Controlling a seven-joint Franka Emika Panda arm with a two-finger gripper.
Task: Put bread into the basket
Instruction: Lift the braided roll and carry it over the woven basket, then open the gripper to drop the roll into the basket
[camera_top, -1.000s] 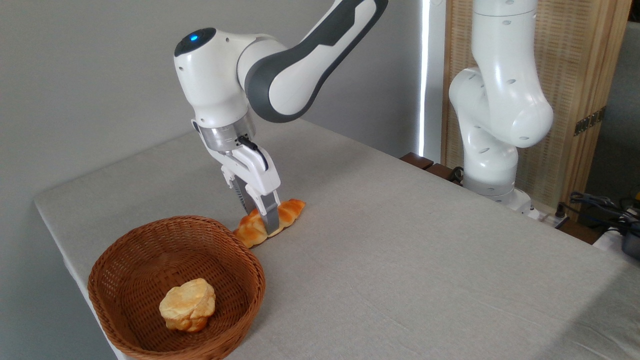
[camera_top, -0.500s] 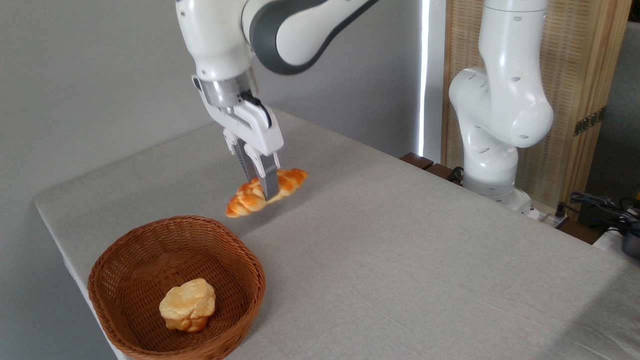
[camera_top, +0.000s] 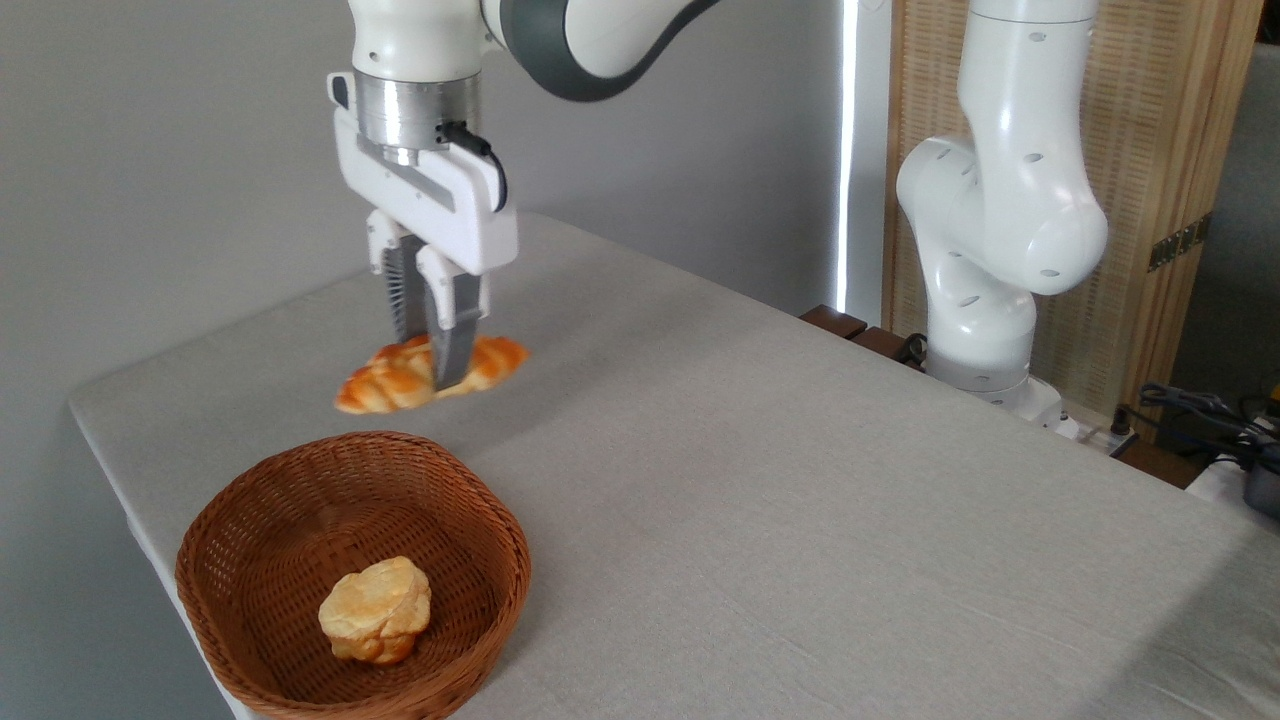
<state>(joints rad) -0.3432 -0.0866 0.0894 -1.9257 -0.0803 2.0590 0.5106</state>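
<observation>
With its wrist pointing straight down, the end effector (camera_top: 432, 352) pinches the bread (camera_top: 385, 378) at mid-length, clear above the bench (camera_top: 800, 480). The loaf hangs near-level behind the basket (camera_top: 270, 470), which holds a pale bun (camera_top: 376, 608).

you have the basket (camera_top: 352, 575) on the bench (camera_top: 800, 480) at its near left corner, close to the left edge. inside the basket a bun (camera_top: 376, 609) lies on the floor of the bowl, toward the near side. behind the basket and above the bench, the gripper (camera_top: 428, 375) hangs with its jaws pointing down, closed across the middle of the bread (camera_top: 400, 370). the bread is clear of the bench, lying roughly level, one end out to the left of the jaws and the other to the right. it sits above and just behind the basket's far rim. the arm's base (camera_top: 985, 300) stands at the far right of the bench, well apart from the basket.
</observation>
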